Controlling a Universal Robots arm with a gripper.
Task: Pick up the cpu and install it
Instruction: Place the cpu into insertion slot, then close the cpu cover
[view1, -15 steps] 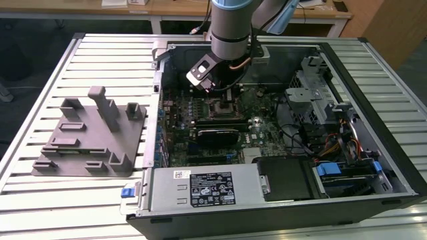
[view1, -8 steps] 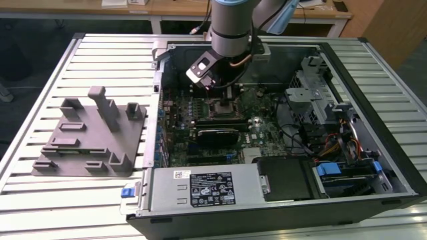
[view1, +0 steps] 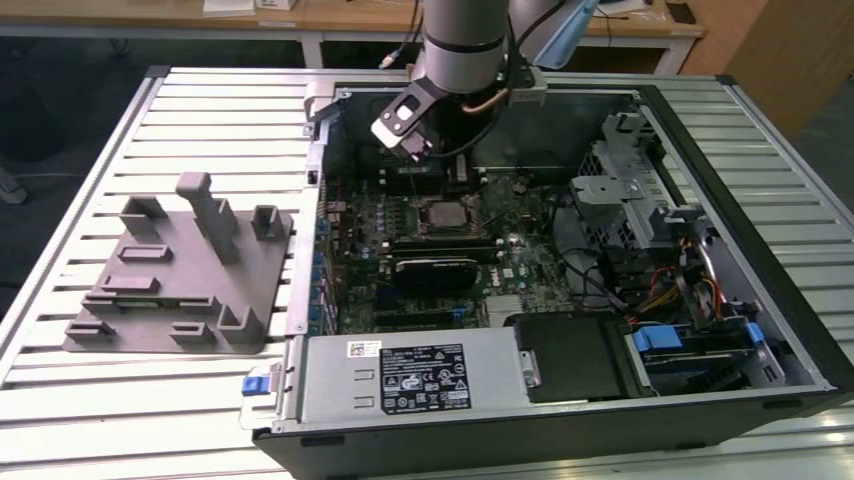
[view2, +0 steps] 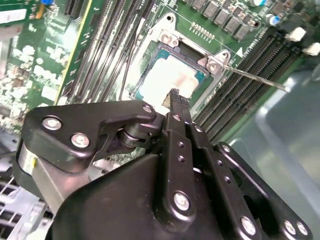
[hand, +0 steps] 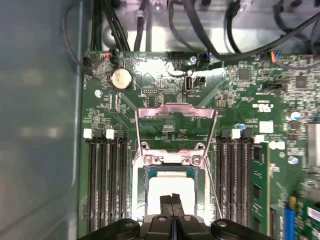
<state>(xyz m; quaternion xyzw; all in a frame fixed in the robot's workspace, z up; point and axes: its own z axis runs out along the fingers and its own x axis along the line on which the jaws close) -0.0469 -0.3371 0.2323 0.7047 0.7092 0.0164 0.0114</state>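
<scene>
**CPU lies in the socket, hand closed just over it**

CPU (hand: 172, 186) lies flat in the motherboard socket (hand: 172, 159), its pale metal top facing up, directly under the tips of the hand (hand: 172, 200). In both wrist views the hand's two black fingers (view2: 176, 107) are pressed together with nothing between them. The tips hang right at the chip's near edge; whether they touch it I cannot tell.

The socket's load plate (hand: 175, 111) is flipped back, lying beyond the hand's tips, and the thin latch lever (view2: 255, 77) juts out to one side of the hand. Rows of memory slots (hand: 105, 180) flank the hand on both sides. From across the room, the arm reaches down into the open computer case (view1: 747, 330) on the slatted desk (view1: 80, 150), while the grey fixture (view1: 187, 270) sits well away from the hand.

To my eye the chip looks placed, so the installing step is at its tail end, though the plate isn't down over it yet. Any further move calls for a clean path, with no sideways drag across the chip and no snag on plate or lever.
</scene>
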